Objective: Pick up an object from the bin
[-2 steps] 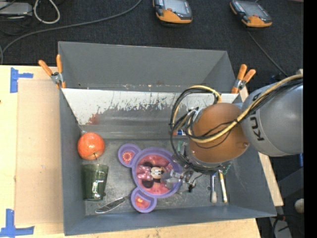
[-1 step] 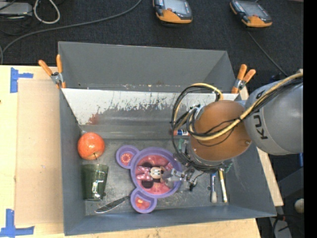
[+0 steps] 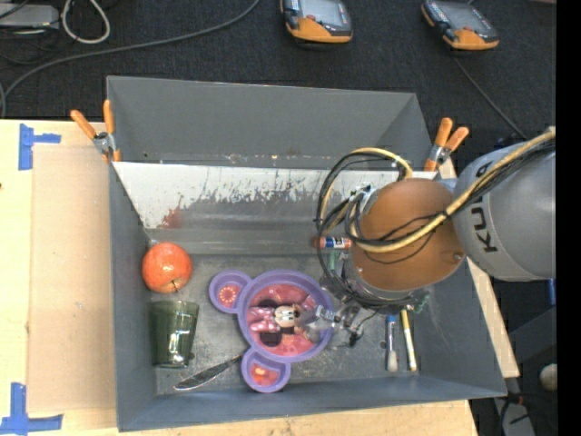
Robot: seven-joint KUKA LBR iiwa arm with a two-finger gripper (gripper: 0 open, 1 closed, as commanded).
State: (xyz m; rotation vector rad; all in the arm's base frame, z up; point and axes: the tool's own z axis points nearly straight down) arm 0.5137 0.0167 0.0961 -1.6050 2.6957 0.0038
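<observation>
The floor [image 3: 209, 53] behind the bin [image 3: 263, 121] is a dark, speckled, carpet-like surface. 2 handheld units with orange-and-grey housings lie on it near the upper edge: the first unit [image 3: 316, 14] at centre, the second unit [image 3: 460, 24] to its right, well apart. A white cable loop [image 3: 86, 18] lies at upper left. Thin grey cables [image 3: 182, 33] cross the floor. Lighting is even, without hard shadows.

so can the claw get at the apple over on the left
Probably yes: the apple lies in the open with nothing on top. The claw is at the right edge of the purple plate, and only that flat plate lies between.
</observation>
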